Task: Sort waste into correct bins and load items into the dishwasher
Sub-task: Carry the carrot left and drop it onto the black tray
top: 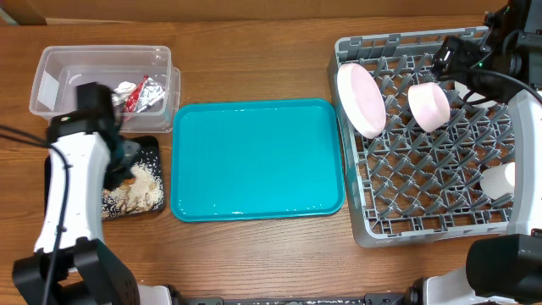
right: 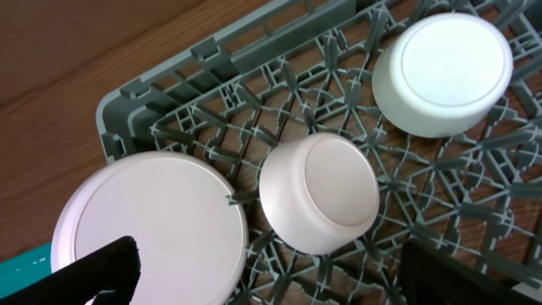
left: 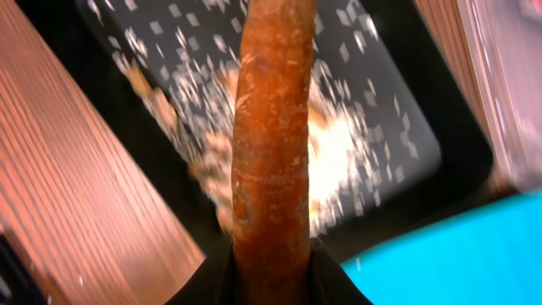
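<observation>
My left gripper (left: pixel 271 284) is shut on a small orange carrot (left: pixel 273 135), which sticks out lengthwise from the jaws. Below it lies the black tray (left: pixel 440 161) holding beige rice-like scraps (left: pixel 347 161). Seen from overhead, the left gripper (top: pixel 127 163) hovers over that tray (top: pixel 154 146). Behind it, the clear tub (top: pixel 59 68) holds a red-and-silver wrapper (top: pixel 146 95) and a white tissue (top: pixel 125 87). In the grey dish rack (top: pixel 423 203) stand a pink plate (top: pixel 360 97), a pink bowl (top: pixel 428 104) and a white cup (top: pixel 498 178). My right gripper (right: pixel 279 280) stands open above the rack, over the plate (right: pixel 148 224) and pink bowl (right: pixel 320 191), with a white bowl (right: pixel 445 72) beyond.
A large teal tray (top: pixel 258 159) lies between the black tray and the rack. Rice scraps (top: pixel 140 191) are heaped at the black tray's near end. The right arm (top: pixel 508 42) reaches in over the rack's far right corner.
</observation>
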